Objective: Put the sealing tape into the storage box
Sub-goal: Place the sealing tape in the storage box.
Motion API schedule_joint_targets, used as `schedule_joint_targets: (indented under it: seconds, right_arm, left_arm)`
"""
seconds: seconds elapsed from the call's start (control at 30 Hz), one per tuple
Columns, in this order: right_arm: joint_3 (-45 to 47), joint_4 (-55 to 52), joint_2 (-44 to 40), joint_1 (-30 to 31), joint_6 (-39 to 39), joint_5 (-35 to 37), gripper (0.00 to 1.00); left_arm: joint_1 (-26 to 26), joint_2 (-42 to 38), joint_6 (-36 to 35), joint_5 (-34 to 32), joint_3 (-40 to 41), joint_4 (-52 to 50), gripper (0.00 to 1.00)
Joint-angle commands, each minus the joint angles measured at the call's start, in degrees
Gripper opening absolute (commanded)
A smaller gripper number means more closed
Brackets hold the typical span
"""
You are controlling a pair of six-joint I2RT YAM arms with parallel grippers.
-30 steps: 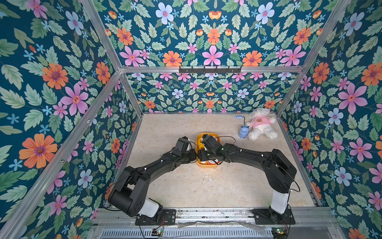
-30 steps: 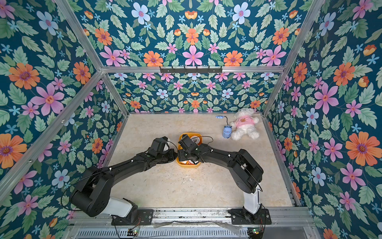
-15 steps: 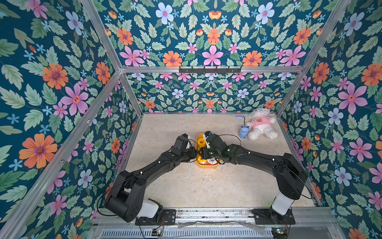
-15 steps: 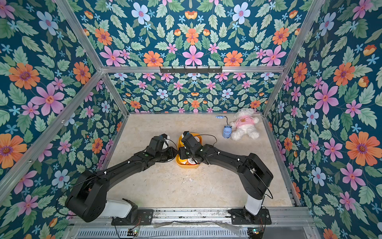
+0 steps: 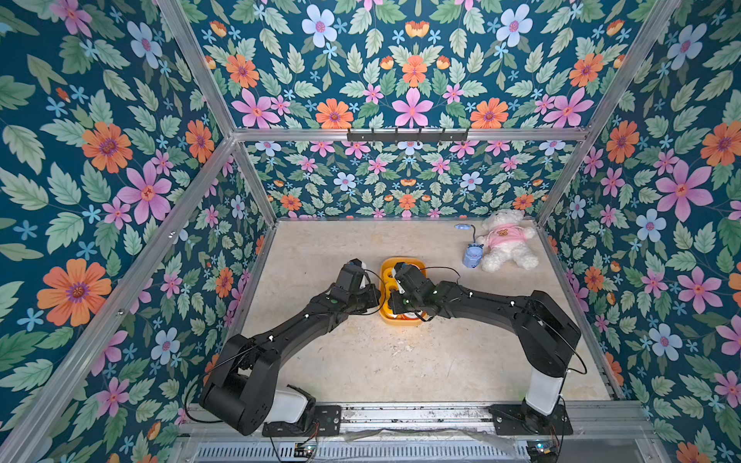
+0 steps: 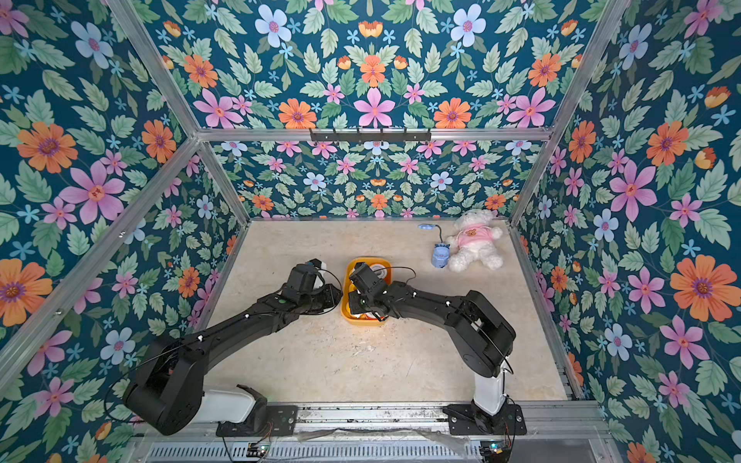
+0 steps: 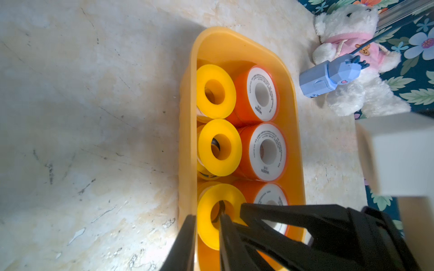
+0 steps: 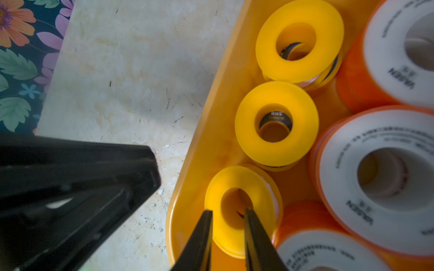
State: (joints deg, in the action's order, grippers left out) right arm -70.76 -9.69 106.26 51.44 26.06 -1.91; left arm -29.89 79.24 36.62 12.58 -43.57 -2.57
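The sealing tape (image 7: 267,150) lies in the storage box (image 7: 291,98) at the middle of the worktop (image 5: 361,360), with three yellow rolls (image 7: 219,147) in its left row and three white-faced orange rolls (image 7: 260,93) in its right row. The right tool (image 8: 227,212) straddles the ring of the nearest yellow roll (image 8: 237,178), one finger in its hole and one at its outer edge. It is narrow, though I cannot tell whether it pinches. The left tool (image 7: 206,215) hangs just left of the box's near end, narrow and holding nothing, while a white teddy bear (image 5: 505,244) and a blue gadget (image 5: 472,256) lie far right.

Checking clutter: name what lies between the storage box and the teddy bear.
The blue gadget, beside the teddy bear, apart from the storage box; left wrist view shows it.
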Motion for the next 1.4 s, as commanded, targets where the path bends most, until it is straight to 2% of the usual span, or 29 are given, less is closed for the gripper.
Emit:
schedule_joint_targets:
  seconds: [0.0, 0.6, 0.87, 1.1, 1.37]
  right_arm:
    - [-0.5, -1.7, 0.3, 0.1, 0.7, 2.6, 0.29]
    - [-2.2, -6.5, 0.9, 0.1, 0.0, 5.2, 0.31]
    - [-1.9, -7.3, 0.1, 0.2, -1.0, 4.3, 0.32]
    - [-1.5, -3.7, -1.9, 0.1, -1.1, 1.0, 0.33]
    - [1.9, 2.0, -7.1, -1.1, 0.1, 0.9, 0.35]
  left_arm:
    - [0.0, -0.2, -1.0, -1.1, -0.3, -0.8, 0.24]
    - [0.0, -0.1, -1.0, -2.0, -0.6, -1.5, 0.24]
    - [0.0, 0.0, -1.1, -2.4, -0.5, -1.7, 0.24]
    - [0.0, -0.7, -1.4, -3.2, -0.7, -2.2, 0.24]
    - [0.1, -2.6, -2.2, -6.2, -0.8, -3.4, 0.25]
